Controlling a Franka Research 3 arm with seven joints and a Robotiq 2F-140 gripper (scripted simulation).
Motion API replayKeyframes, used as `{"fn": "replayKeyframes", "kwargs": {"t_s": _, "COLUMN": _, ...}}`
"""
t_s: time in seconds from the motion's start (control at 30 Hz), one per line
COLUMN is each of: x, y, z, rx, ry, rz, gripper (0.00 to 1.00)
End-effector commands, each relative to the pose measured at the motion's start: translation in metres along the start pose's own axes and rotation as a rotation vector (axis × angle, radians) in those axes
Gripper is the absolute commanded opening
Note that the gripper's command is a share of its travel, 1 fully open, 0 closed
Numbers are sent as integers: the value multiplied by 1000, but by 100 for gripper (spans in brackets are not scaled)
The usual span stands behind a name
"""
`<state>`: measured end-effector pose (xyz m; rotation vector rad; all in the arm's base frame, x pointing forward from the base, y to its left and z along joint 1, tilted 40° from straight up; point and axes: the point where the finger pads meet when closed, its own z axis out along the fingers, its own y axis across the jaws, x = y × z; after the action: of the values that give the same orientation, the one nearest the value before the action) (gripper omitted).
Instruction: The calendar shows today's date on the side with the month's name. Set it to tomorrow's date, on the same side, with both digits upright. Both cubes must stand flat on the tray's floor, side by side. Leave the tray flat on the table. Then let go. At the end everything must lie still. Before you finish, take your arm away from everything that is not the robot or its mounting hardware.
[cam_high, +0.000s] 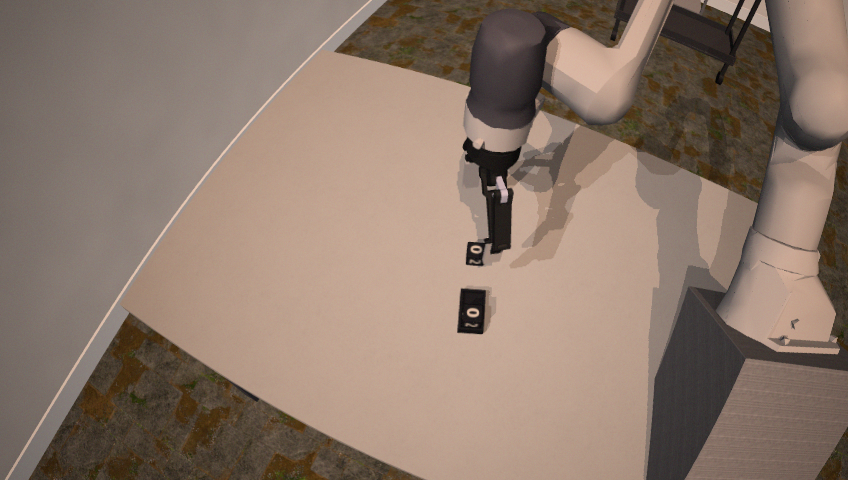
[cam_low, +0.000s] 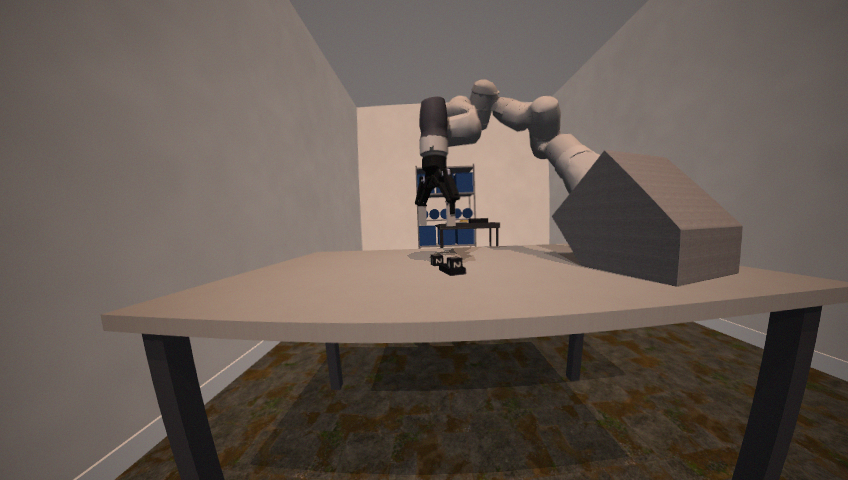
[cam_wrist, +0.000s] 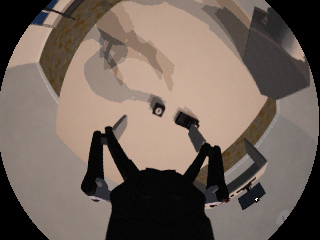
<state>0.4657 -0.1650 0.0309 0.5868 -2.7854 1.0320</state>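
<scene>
A black date cube (cam_high: 476, 253) stands alone on the table, away from the tray, with a white 0 on top and a 2 on its near side. The small black tray (cam_high: 475, 303) lies flat a little nearer the front. It holds one cube (cam_high: 473, 314) with a 0 on top and a 2 on the side; the slot beside that cube is empty. My gripper (cam_high: 495, 243) is open and empty and hangs above the loose cube, apart from it. In the wrist view the loose cube (cam_wrist: 158, 108) and the tray (cam_wrist: 186, 119) lie beyond my spread fingers. The month's name is too small to read.
The arm's grey pedestal (cam_high: 743, 392) stands at the right of the table. A dark cart (cam_high: 696, 29) is on the floor behind the table. Blue shelves (cam_low: 445, 205) stand at the back wall.
</scene>
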Motion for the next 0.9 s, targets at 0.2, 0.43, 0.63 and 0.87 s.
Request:
{"fn": "replayKeyframes", "kwargs": {"t_s": 0.2, "x": 2, "y": 0, "z": 2, "rx": -9, "ry": 8, "rz": -237, "gripper": 100}}
{"fn": "replayKeyframes", "kwargs": {"t_s": 0.43, "x": 2, "y": 0, "z": 2, "rx": -10, "ry": 8, "rz": -372, "gripper": 100}}
{"fn": "replayKeyframes", "kwargs": {"t_s": 0.63, "x": 2, "y": 0, "z": 2, "rx": -11, "ry": 8, "rz": -467, "gripper": 100}}
{"fn": "replayKeyframes", "kwargs": {"t_s": 0.87, "x": 2, "y": 1, "z": 3, "rx": -12, "ry": 8, "rz": -573, "gripper": 100}}
